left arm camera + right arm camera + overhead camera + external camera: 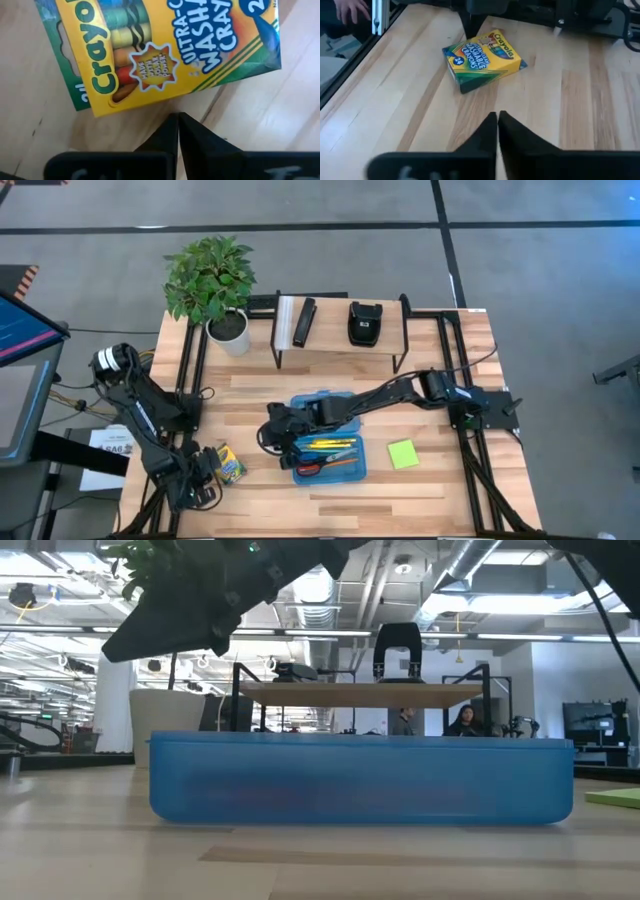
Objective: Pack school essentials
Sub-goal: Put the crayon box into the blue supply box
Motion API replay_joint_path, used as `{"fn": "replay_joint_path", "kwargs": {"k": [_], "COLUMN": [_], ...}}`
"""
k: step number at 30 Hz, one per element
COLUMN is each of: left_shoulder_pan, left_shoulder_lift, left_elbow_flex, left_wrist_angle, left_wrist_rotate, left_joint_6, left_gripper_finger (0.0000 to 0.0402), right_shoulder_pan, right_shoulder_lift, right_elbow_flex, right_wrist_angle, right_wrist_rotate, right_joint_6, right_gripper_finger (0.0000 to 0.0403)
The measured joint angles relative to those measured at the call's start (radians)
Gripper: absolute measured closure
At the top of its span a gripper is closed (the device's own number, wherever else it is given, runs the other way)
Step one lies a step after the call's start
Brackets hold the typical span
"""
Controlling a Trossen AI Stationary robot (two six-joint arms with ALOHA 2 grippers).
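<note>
Left gripper [178,131] has its jaws pressed together just beside the crayon box [230,465], near the bench's front-left corner. Right gripper [497,127], jaws also together, hovers past the blue tray's [352,471] left edge, hiding part of it.

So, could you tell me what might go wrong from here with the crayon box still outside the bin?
1. The left tool is shut beside the crayon box, so advancing would probably shove it rather than grasp it.
2. The right tool, also shut, sits at the blue bin's left edge facing the box; both arms converging there could collide.
3. The sticky-note pad lies apart on the bin's other side and might be overlooked.
</note>
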Motion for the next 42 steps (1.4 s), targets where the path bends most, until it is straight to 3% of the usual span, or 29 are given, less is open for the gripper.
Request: {"fn": "replay_joint_path", "kwargs": {"k": [3,10,18,25,42], "left_shoulder_pan": [0.011,0.09,0.214,0.3,0.419], "left_shoulder_lift": [0.0,0.003,0.005,0.01,0.008], "left_elbow_flex": [-0.007,-0.01,-0.016,-0.018,-0.016], "left_wrist_angle": [0.0,-0.001,0.043,0.069,0.151], "left_wrist_rotate": [-0.01,-0.042,-0.125,-0.2,-0.177], "left_joint_6": [0.013,0.148,0.345,0.457,0.63], "left_gripper_finger": [0.0397,0.0397,0.0397,0.0397,0.0397], "right_shoulder_pan": [-0.006,-0.016,-0.016,-0.015,-0.029], "right_shoulder_lift": [0.0,0.0,0.0,0.0,0.01], "right_elbow_flex": [0.0,0.0,0.0,0.0,-0.001], "right_wrist_angle": [0.001,0.001,-0.059,-0.131,-0.217], "right_wrist_rotate": [0.0,0.0,0.0,0.0,0.002], "right_joint_6": [0.0,0.007,0.008,0.009,0.027], "right_gripper_finger": [0.0395,0.0374,0.0398,0.0395,0.0398]}}
